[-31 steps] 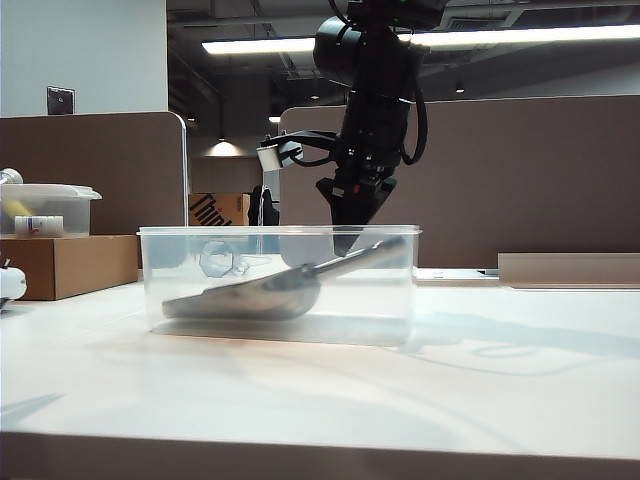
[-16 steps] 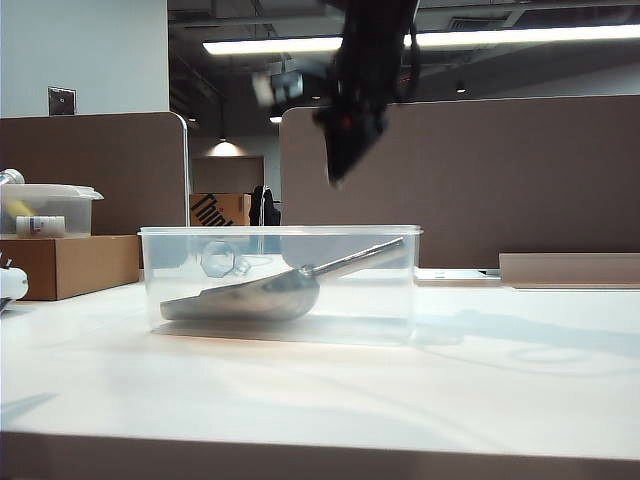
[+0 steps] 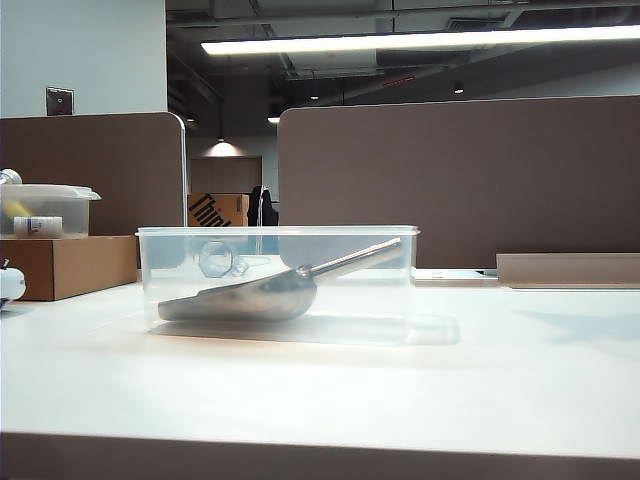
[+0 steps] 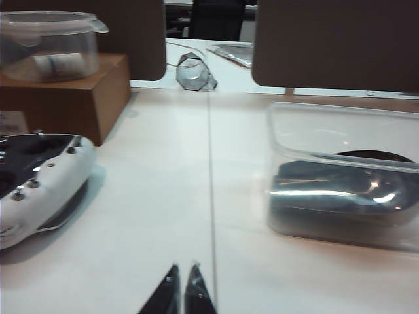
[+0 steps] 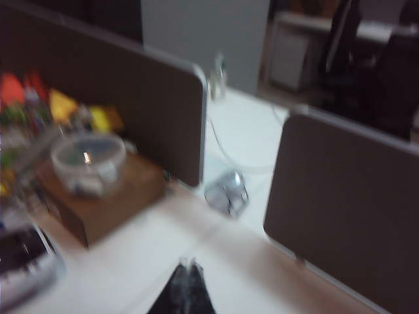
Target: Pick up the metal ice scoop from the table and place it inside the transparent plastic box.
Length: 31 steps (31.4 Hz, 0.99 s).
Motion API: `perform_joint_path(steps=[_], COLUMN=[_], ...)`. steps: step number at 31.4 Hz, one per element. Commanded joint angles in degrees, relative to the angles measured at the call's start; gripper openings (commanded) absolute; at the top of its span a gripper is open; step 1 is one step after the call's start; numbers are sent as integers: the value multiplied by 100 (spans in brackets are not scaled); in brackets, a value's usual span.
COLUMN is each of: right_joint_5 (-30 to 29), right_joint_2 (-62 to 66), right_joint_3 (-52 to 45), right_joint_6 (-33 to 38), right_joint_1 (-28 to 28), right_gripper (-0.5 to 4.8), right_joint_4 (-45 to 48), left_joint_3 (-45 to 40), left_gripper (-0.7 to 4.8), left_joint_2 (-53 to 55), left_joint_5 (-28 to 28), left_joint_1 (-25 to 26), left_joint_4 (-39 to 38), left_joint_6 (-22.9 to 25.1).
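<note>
Scoop: the metal ice scoop (image 3: 250,293) lies inside the transparent plastic box (image 3: 277,283), trough low, handle tilted up toward the rim.
Box: stands on the white surface (image 3: 330,385).
My left tool (image 4: 181,293): low above the surface, beside the box, fingertips pressed together, holding nothing.
My right tool (image 5: 188,282): raised high, clenched, empty; view blurred.

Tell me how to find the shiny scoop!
Look at the white table and find the big clear plastic box in the middle. The metal ice scoop lies inside, handle leaning up against the box's end. It's the only silver thing there.
</note>
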Motion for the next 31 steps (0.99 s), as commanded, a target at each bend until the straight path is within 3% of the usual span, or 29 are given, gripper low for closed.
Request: perform_joint_path(steps=[1, 16, 31], right_joint_5=[-44, 772, 723], right_joint_2=[-352, -2243, -2621], right_joint_3=[-4, -645, -640], right_joint_6=[140, -125, -122], right_joint_1=[96, 140, 142], right_gripper=[-2, -1, -1], right_joint_4=[439, 339, 345], left_joint_3=[-2, -2, -2], left_gripper=[21, 21, 21], left_joint_2=[4, 4, 4], left_joint_5=[9, 13, 13], left_joint_1=[181, 199, 199], left_joint_4=[74, 77, 74], left_joint_6=[2, 2, 2])
